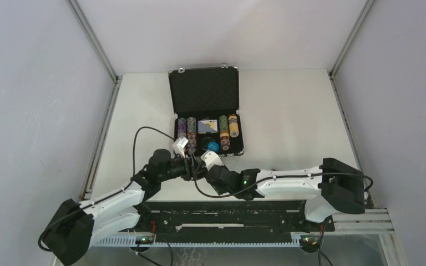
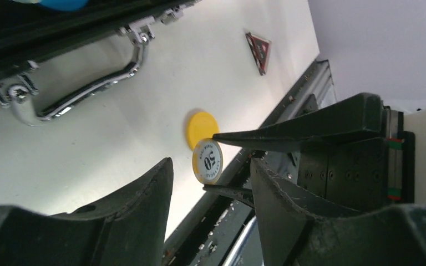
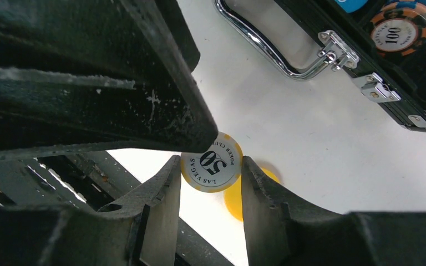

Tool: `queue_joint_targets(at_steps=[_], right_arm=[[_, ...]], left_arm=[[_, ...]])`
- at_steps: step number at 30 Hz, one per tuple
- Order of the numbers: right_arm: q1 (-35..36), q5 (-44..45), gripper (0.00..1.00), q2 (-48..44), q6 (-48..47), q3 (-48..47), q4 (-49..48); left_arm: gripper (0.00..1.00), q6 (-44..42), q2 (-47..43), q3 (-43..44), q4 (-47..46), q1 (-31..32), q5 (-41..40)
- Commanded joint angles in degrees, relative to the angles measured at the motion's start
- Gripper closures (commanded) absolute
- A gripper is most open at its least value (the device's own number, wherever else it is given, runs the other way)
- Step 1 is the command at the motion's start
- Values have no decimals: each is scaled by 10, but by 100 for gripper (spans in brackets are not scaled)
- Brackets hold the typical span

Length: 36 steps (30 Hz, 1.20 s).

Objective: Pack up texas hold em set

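The white tabletop (image 1: 288,111) carries a small black textured briefcase with silver corners (image 1: 203,91). The briefcase stands open midway between the left and right edges, towards the far edge, with its lid raised. In its tray lie rows of multicoloured poker chips (image 1: 223,133), a card deck (image 1: 206,126) between them, and a round blue button (image 1: 213,146) at the tray's near side. The case's curved metal handle (image 2: 83,83) lies on the tabletop on the side facing the arms.

Both arms reach in to meet just in front of that handle, over the strip by the tabletop's near edge. The right gripper (image 3: 211,160) pinches a white-faced, yellow-rimmed chip marked 50 (image 3: 211,163) by its rim, one finger on each side. The left gripper (image 2: 211,163) faces it with its jaws spread. The chip shows in the gap between them with space on both sides, though from the right wrist one left finger (image 3: 144,94) overlaps the chip's top edge.

A round yellow button (image 2: 201,127) lies flat on the tabletop just behind the held chip. A red-black triangle token (image 2: 258,51) lies flat near the near edge too, well apart from the button.
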<state>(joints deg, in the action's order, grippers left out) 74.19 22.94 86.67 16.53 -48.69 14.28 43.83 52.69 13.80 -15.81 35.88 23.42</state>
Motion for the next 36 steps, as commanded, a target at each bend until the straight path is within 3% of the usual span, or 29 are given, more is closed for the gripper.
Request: queue_joint_targets(at_steps=[1,21,36], right_arm=[[-6,17,63,-34,-12,9,-7],[-5,14,63,-63,-14,18,-11],[-5,12,63,-67,-19,18,-15]], left_arm=[[42,35,40,-21,-100,-10,86],[47,134,206,-38,-328,-33,174],[49,146,267,-36,-371,-31,195]])
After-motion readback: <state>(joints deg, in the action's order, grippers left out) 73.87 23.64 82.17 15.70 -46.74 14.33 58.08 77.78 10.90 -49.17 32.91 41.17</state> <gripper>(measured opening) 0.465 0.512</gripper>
